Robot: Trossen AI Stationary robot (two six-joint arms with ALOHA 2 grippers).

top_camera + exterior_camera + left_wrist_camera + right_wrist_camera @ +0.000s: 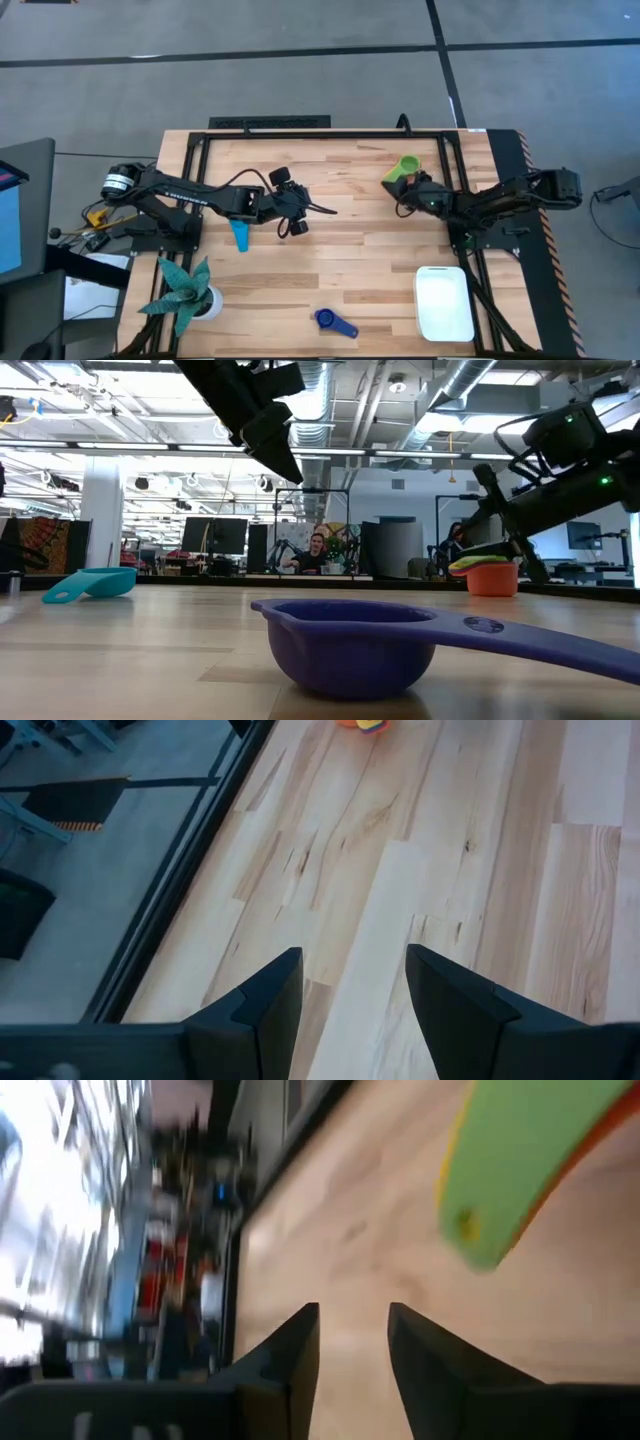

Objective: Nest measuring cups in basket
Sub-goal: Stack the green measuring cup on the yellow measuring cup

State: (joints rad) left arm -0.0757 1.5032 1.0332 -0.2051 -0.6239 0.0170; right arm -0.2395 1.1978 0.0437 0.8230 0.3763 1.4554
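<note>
Green over yellow over orange: a small nested stack of measuring cups (404,167) is sitting in the upper right of the high view, on the far part of the wooden counter (350,215). My right hand (404,196) is hovering just below and slightly right of that stack, near it but not touching, with its fingers spread and nothing between them. In my right wrist view the green handle (500,1175) is reaching diagonally across the upper right corner, off to one side of the gap between my fingers rather than in line with it, so I judge I am needing to swing toward the stack before closing.

My left hand (290,203) is waiting over the middle of the counter, fingers apart and holding nothing, above bare wood. A teal cup (240,236) is lying just below and left of it, long axis running up and down the frame. A dark blue cup (334,321) is resting at the bottom centre, handle pointing toward the lower right.

My target, the white basket (444,303), is sitting at the lower right, with no cup visible in it. It is lying on my right arm's side, well apart from the stack, so I reckon the right arm is the nearer one for carrying the stack down to it.
</note>
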